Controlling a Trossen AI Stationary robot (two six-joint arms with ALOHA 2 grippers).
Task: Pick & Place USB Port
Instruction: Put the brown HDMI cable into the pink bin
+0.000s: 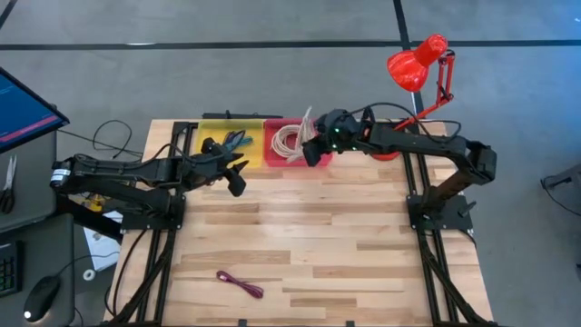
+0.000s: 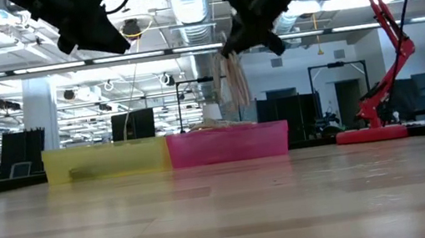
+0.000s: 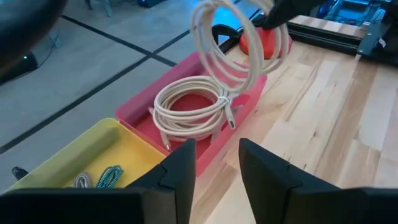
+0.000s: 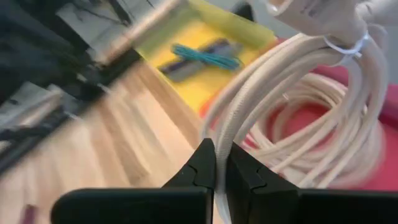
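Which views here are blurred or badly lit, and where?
Right wrist view: heavy blur across the yellow bin and table edge; only the right gripper, shut on the white cable, is crisp. Low view: bright ceiling lights leave both grippers as dark silhouettes. High view and left wrist view: evenly lit and sharp.

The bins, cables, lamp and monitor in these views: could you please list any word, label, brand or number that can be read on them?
None can be read.
Yellow bin, pink bin, white cable coil, red lamp: no lettering shows.
Monitor at the table's left: blue screen, content too small to read.
Room behind, low view: no sign legible.
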